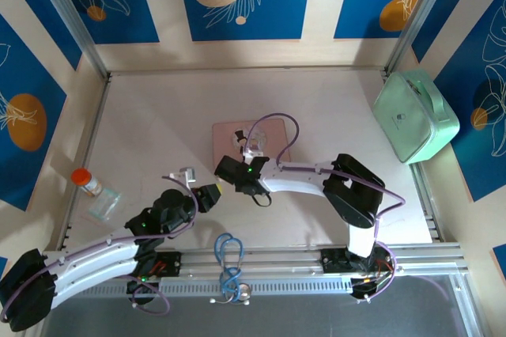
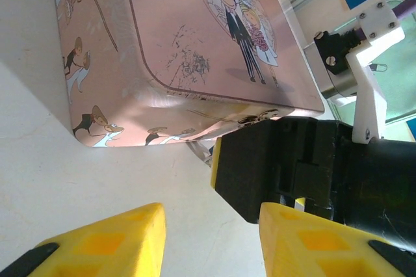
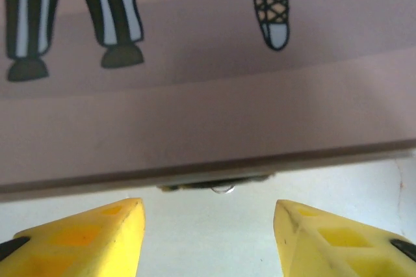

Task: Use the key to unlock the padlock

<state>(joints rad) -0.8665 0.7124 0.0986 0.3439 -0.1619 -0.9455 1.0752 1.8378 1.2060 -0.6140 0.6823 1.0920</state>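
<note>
Now, my left gripper (image 2: 211,241): fingers apart, empty, near the pink tin (image 2: 195,43).
My right gripper (image 3: 208,238): fingers apart, empty, facing the tin's side.

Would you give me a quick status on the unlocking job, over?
Left gripper open, empty. Right gripper open, facing tin's front edge. Small metal bit under that edge, possibly the padlock. Right gripper crowds left's approach.

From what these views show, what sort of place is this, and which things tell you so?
Probably a robot test cell: left arm and right arm bolted to an aluminium rail, a table walled by printed blue panels on metal posts, a pink tin as prop.
</note>
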